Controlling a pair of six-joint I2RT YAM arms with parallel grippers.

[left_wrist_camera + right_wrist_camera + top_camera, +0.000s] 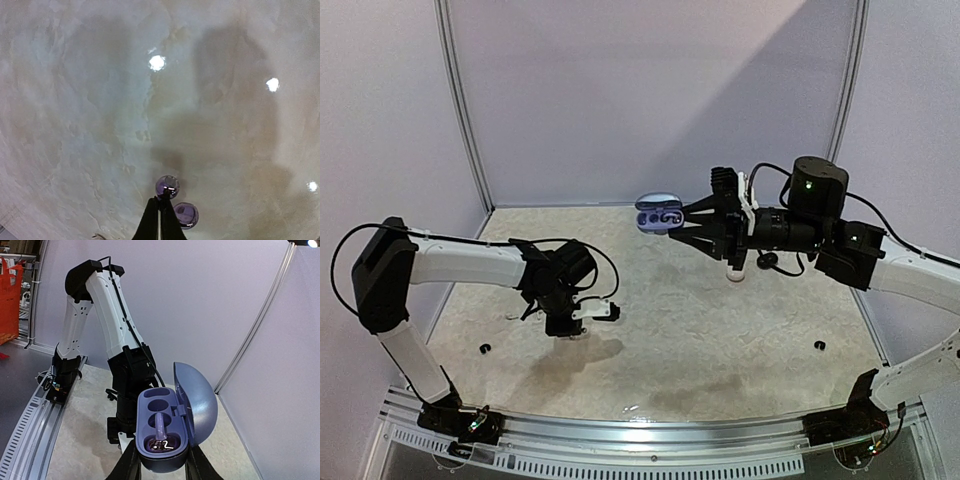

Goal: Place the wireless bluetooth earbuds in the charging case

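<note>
**Right end effector** (675, 222): I read this unit as closed on the charging case (165, 440), with one finger against each flank of the case base. The case is held in the air, well clear of the table (720, 340). In the right wrist view the lid (197, 400) stands open to the right. One translucent purple bud, the seated earbud (159, 432), lies in the nearer well of the case.

**Left end effector** (160, 202): the fingers are pressed together with no gap visible. They point down at the table, left of centre in the top view.

One more translucent purple bud, with two rounded ends, lies on the table at this end effector:
- One end sits directly at the fingertips. I cannot tell whether it is pinched or only touched.
- The other end (186, 215) lies just beside the right-hand finger and close to the first end.
</note>
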